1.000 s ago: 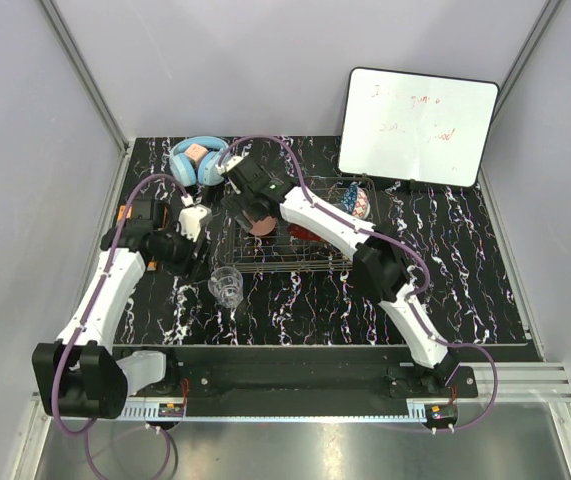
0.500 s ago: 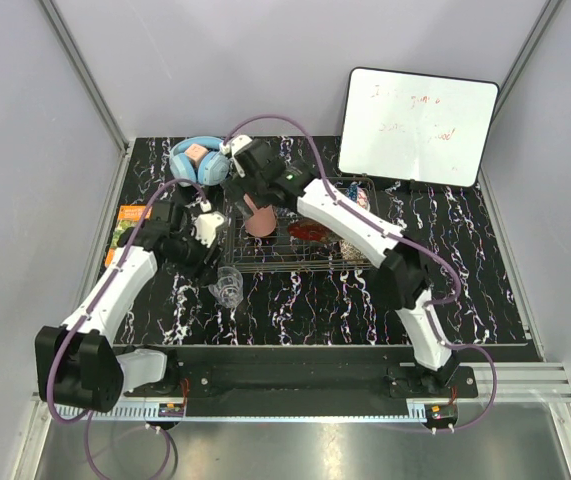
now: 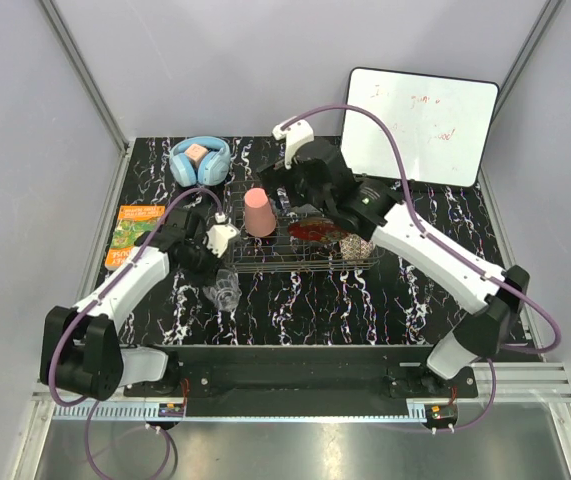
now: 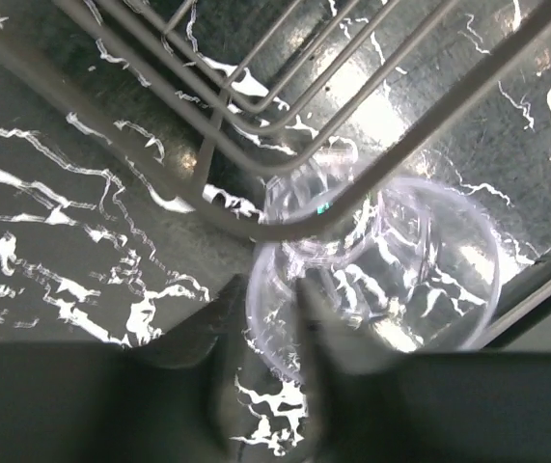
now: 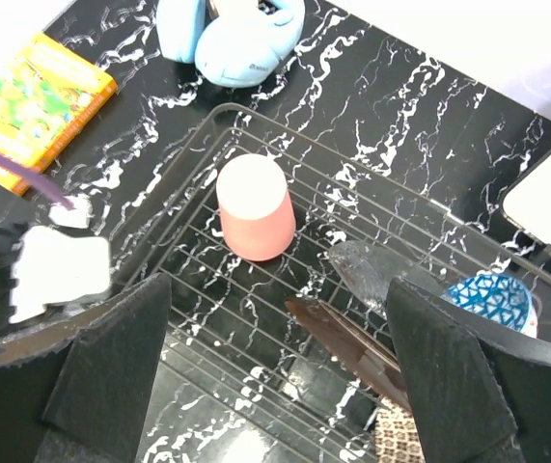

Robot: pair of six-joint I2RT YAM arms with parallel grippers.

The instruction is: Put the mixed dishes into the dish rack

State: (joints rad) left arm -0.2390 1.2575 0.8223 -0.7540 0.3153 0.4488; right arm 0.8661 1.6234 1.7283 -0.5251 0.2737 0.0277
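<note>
Small clear glass tumbler (image 4: pixel 391 260) on the black marbled table (image 3: pixel 295 300), just outside the near left corner of the dish rack (image 3: pixel 300 262), whose wires cross in front of it in the left wrist view. Left gripper (image 4: pixel 261 299) clenched on the tumbler's near wall, one finger inside the rim, one outside; the fingertips are dark and blurred. Right gripper (image 5: pixel 275 289) spread wide and empty above the rack, where the inverted salmon-pink plastic cup (image 5: pixel 254 206) stands near the far left corner. Blue patterned bowl (image 5: pixel 492 294) partly cut off by a finger.
</note>
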